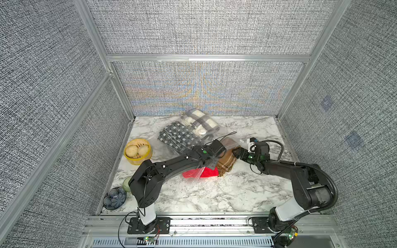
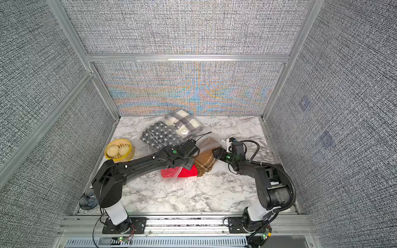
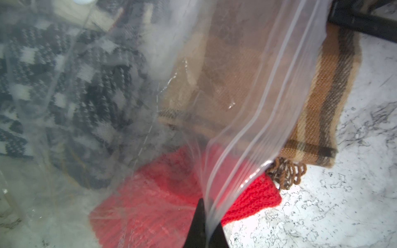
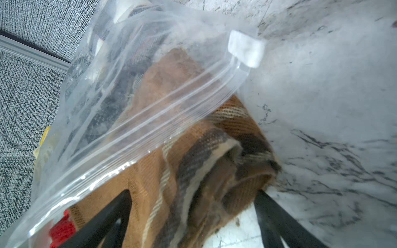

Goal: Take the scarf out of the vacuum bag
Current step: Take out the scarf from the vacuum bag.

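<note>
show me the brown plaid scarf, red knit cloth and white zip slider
brown plaid scarf (image 4: pixel 214 171), right wrist view, folded end
red knit cloth (image 3: pixel 264 193), left wrist view, bare corner
white zip slider (image 4: pixel 246 48), right wrist view, middle

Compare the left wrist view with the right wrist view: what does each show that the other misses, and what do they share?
Left wrist only: the left gripper shut on the zip edge of the vacuum bag, and the fringe of the brown scarf. Right wrist only: the white slider clip on the zip seal, the open right gripper with a finger on either side of the scarf's fold, and the grey wall. Both: the bag's zip edge, the brown scarf partly outside it, the red knit and the marble tabletop.
</note>
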Available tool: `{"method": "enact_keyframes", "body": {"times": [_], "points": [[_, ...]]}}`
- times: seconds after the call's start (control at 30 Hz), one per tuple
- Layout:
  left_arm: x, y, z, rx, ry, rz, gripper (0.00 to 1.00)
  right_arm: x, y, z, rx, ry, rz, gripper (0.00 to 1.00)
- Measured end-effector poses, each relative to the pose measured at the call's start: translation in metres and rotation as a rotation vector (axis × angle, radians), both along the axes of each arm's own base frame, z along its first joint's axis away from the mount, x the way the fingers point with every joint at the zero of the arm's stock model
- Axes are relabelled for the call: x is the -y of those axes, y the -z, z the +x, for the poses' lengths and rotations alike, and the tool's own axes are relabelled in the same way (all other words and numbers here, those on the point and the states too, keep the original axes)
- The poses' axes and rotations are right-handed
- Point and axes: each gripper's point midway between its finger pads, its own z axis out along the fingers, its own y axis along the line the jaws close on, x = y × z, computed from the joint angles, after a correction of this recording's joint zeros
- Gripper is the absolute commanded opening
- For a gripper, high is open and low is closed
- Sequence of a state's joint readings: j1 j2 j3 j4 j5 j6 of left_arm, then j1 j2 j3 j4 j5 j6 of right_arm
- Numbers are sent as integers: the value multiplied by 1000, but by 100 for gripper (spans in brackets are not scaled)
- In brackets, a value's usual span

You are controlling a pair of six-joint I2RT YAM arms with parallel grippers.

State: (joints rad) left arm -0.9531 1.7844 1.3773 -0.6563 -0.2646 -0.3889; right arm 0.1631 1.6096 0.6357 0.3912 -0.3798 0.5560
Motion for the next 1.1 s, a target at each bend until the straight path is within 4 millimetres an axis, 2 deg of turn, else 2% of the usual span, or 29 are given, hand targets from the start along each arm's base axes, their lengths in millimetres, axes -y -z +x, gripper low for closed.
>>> {"method": "enact_keyframes", "body": {"times": [0.17, 0.27, 0.37, 0.5, 0.77, 0.87, 0.93, 1.0, 1.1], "points": [[0, 1, 1, -2, 2, 5, 0, -3, 17, 8, -32, 0, 10, 90], [0, 4, 3, -2, 0, 29, 0, -2, 17, 11, -17, 13, 17, 92], [0, 8, 5, -4, -2, 44, 12, -1, 15, 15, -11, 26, 14, 93], [1, 7, 5, -2, 3, 44, 16, 6, 16, 8, -15, 56, -7, 93], [3, 11, 7, -9, 3, 53, 14, 17, 17, 11, -11, 84, -26, 93], [2, 11, 6, -9, 3, 55, 12, 14, 18, 21, 1, 76, -27, 91], [1, 10, 6, -10, 3, 57, 11, 10, 18, 29, 7, 68, -23, 86], [0, 9, 5, -8, 1, 59, 11, 7, 20, 37, 19, 58, -19, 76], [-1, 9, 5, -9, 1, 60, 11, 3, 25, 42, 28, 44, -3, 49]]}}
